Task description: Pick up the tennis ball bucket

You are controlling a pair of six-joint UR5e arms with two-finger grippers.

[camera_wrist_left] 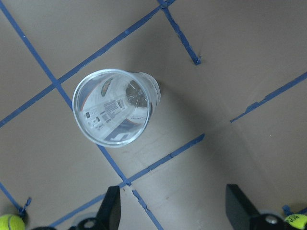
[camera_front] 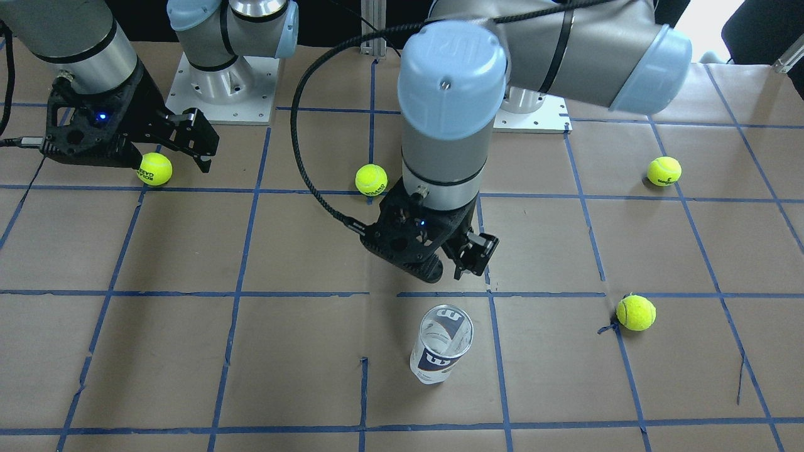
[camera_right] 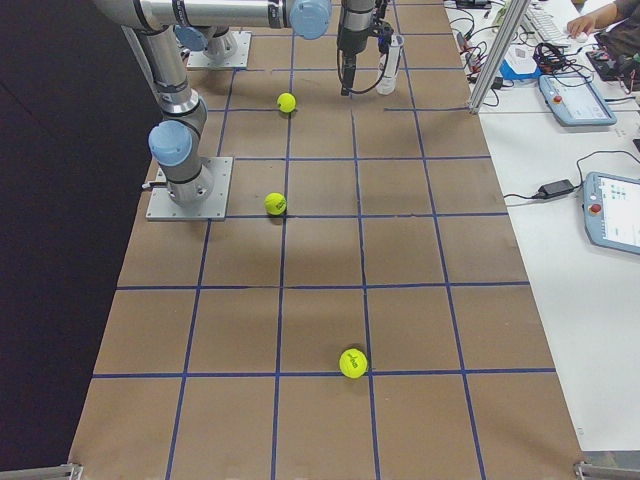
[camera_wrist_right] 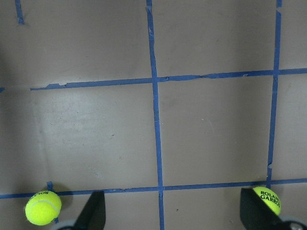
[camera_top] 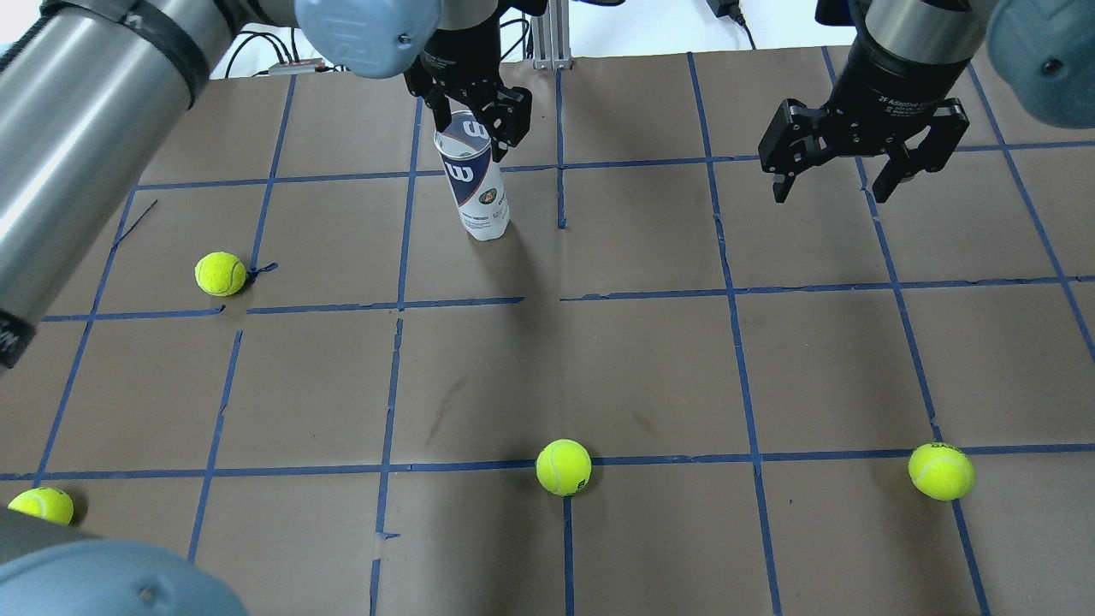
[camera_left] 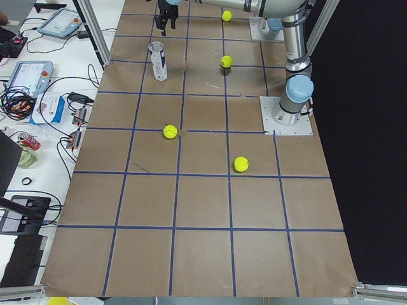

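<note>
The tennis ball bucket [camera_front: 441,344], a slim clear plastic tube with a white and navy Wilson label, is standing upright on the brown paper-covered table [camera_front: 188,351] marked with a grid of blue tape. It is sitting on the side of the table away from the robot's base, about midway along it and just beside one of the tape lines. Its open mouth is facing up, and the left wrist view is looking down through it to the base. The left gripper [camera_wrist_left: 173,211], a black two-finger claw, is hovering above the table on the robot's side of the tube with its fingers [camera_wrist_left: 111,211] spread wide. The tube is lying outside that gap, ahead of the fingertips and touching neither of them. The right gripper [camera_top: 830,192], black as well, is hanging in the air well apart from the tube, and its fingers [camera_top: 780,184] are also gaping with nothing between them. Four yellow-green tennis balls are resting on the paper: one [camera_front: 635,312] off to the robot's left of the tube, one [camera_front: 371,179] near the left arm's wrist, one [camera_front: 664,171] further towards the left edge, and one [camera_front: 154,169] showing just beside the right gripper in the front-facing view.
</note>
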